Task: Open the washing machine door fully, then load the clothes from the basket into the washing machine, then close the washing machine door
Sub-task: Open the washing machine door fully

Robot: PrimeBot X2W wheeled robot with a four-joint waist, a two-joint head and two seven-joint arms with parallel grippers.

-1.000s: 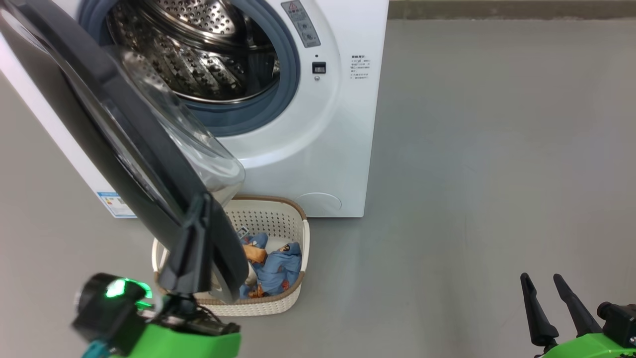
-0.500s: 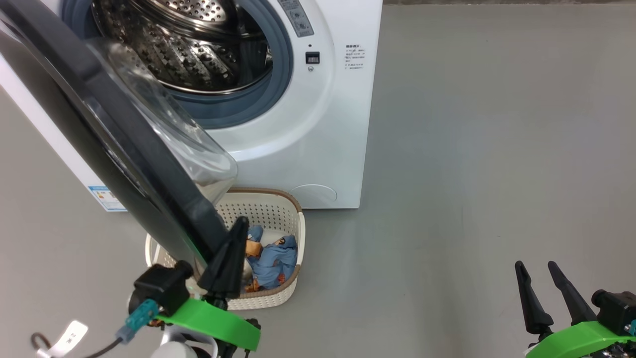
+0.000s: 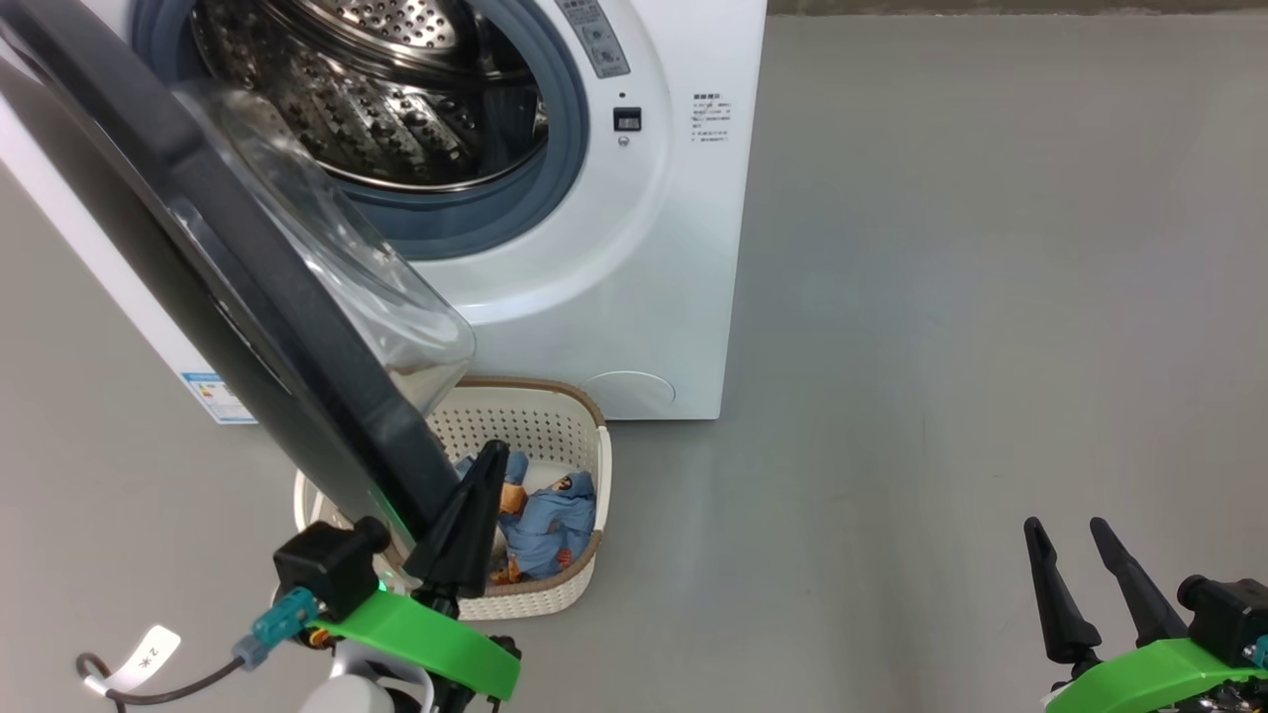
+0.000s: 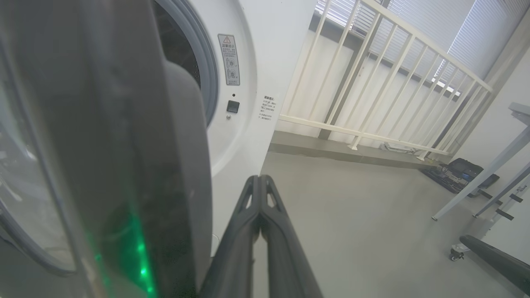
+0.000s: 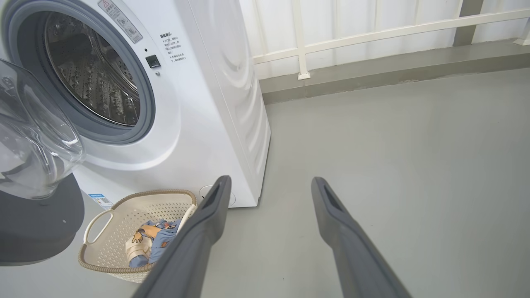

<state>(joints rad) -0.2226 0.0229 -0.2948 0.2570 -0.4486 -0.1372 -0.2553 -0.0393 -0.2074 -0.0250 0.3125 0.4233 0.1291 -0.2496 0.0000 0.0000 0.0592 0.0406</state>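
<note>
Left pincer (image 3: pixel 485 465) is pointing up at about 7 o'clock in the head view. Its two dark fingers are squeezing flat together with nothing between them. It is sitting just beside the bottom end of the washing machine door (image 3: pixel 248 307), on the 3 o'clock side of that black rim. I cannot tell if it is touching.

The door is hanging open and leaning out, and its clear glass bowl (image 3: pixel 337 257) is bulging toward the washing machine (image 3: pixel 644 297). The shiny steel drum (image 3: pixel 396 99) is showing at 11 o'clock.

The basket (image 3: pixel 540 599) is sitting on the grey floor (image 3: pixel 941 347) right in front of the machine, partly under the door. The blue clothes (image 3: pixel 550 520) are lying inside it.

Over at 5 o'clock, well apart, the right pincer (image 3: pixel 1065 527) is hanging with its fingers spread wide and holding nothing.
</note>
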